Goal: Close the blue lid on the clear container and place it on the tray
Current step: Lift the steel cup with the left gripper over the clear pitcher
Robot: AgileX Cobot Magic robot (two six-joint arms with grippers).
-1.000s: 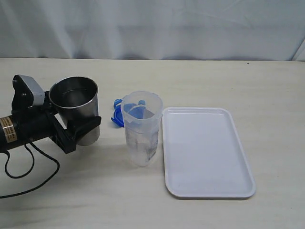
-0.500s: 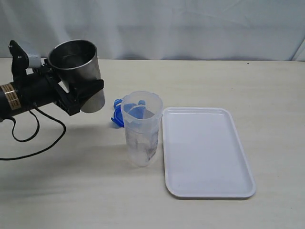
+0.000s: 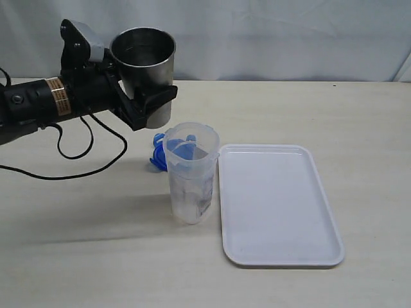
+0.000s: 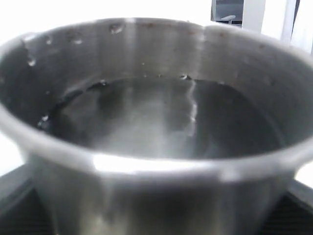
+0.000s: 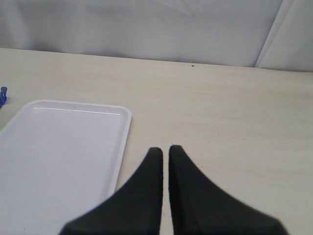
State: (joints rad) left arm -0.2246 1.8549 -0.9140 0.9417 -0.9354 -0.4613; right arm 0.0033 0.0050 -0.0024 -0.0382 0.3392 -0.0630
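The clear container [image 3: 191, 173] stands open-topped on the table, just left of the white tray [image 3: 276, 205]. The blue lid [image 3: 157, 154] lies on the table behind it, partly seen through its wall. My left gripper [image 3: 149, 102] is shut on a grey steel tumbler [image 3: 144, 61], held upright in the air above and to the left of the container. In the left wrist view the tumbler [image 4: 156, 112] fills the frame, its inside wet. My right gripper [image 5: 165, 149] is shut on nothing, well above the table beside the tray [image 5: 63, 147]; it is outside the exterior view.
A black cable [image 3: 83, 154] hangs from the left arm in the air at the left. A white curtain [image 3: 257, 38] closes off the back. A sliver of the blue lid [image 5: 2, 95] shows at the right wrist view's edge.
My left arm has carried the steel tumbler further up and to the right, toward the clear container. Container, lid and tray have not moved.
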